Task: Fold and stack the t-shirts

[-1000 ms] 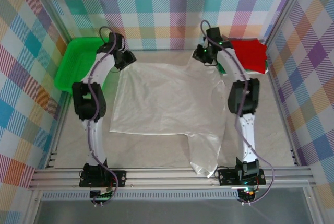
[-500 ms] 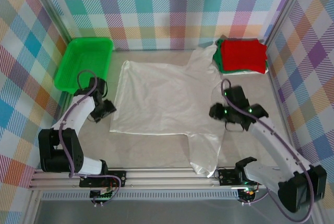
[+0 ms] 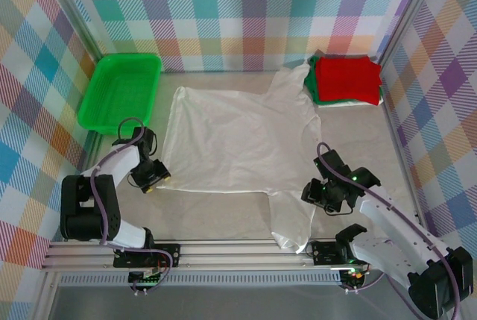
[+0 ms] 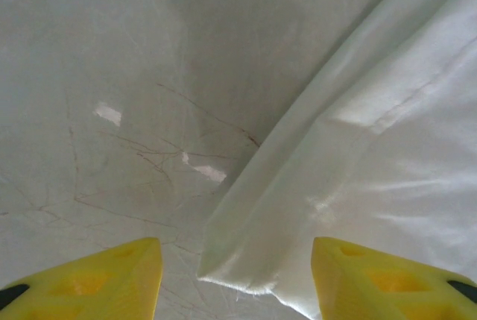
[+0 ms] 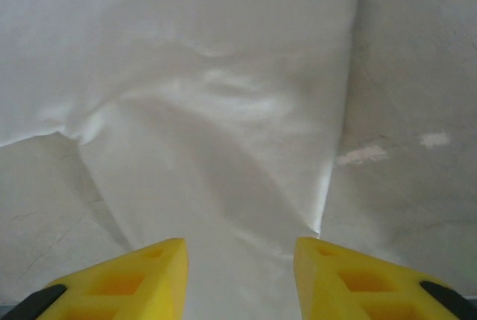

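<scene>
Right tool (image 3: 312, 192) drawn nearer, white t-shirt (image 3: 238, 137) flat, hem leftward

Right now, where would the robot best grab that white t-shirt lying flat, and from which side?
On the white t-shirt, likely the near hem corner, from the left where the left gripper hovers, plus the near sleeve from the right by the right gripper. Both are thin loose edges flat on the table, so jaws can straddle and pinch them.
</scene>
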